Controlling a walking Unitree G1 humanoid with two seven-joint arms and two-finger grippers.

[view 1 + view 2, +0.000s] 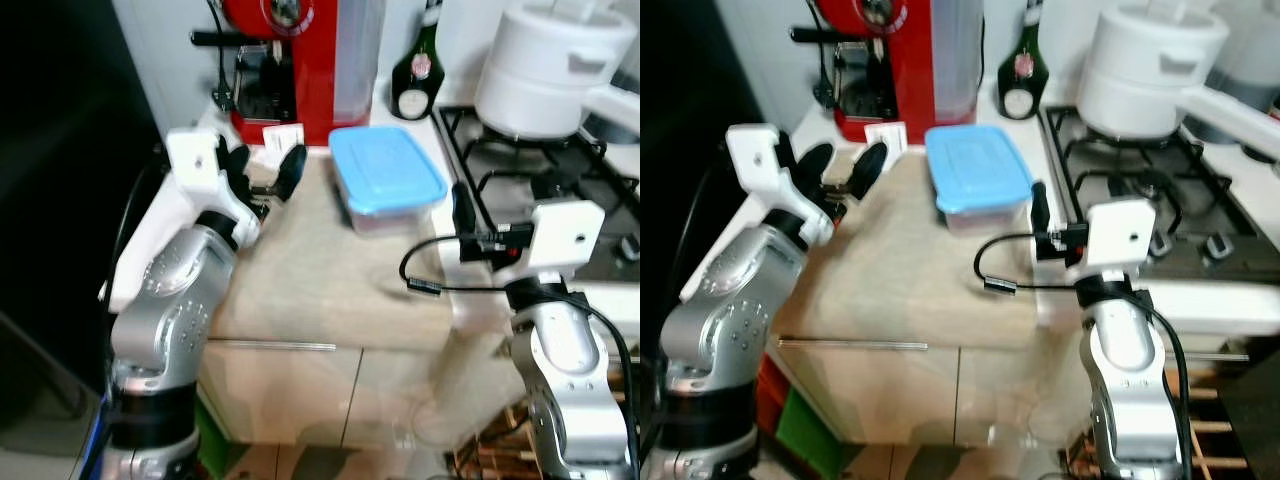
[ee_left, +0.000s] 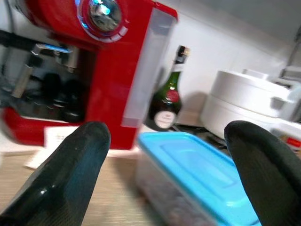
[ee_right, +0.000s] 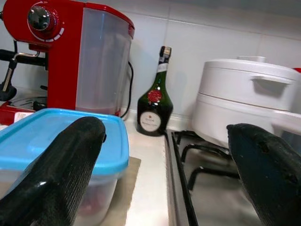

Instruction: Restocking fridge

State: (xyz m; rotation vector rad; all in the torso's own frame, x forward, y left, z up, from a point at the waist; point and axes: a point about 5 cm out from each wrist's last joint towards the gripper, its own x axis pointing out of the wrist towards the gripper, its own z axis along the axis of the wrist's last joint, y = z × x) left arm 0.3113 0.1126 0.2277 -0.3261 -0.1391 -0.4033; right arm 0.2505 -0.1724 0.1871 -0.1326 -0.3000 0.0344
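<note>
A clear food container with a blue lid (image 1: 386,176) sits on the wooden counter (image 1: 320,275), just in front of the red coffee machine. My left gripper (image 1: 268,162) hovers over the counter's back left, a short way left of the container, and is open with nothing between its fingers. In the left wrist view the container (image 2: 188,169) lies ahead between the black fingers (image 2: 70,165). My right gripper (image 3: 164,129) is open and holds nothing, low at the counter's right edge, right of and nearer than the container (image 3: 56,136). One of its fingers (image 1: 463,210) points up.
A red coffee machine (image 1: 290,60) stands at the back with a small white card (image 1: 282,140) in front. A dark green bottle (image 1: 415,70) is beside it. A white pot (image 1: 550,70) sits on the gas hob (image 1: 520,170). A tall black surface (image 1: 60,200) rises on the left.
</note>
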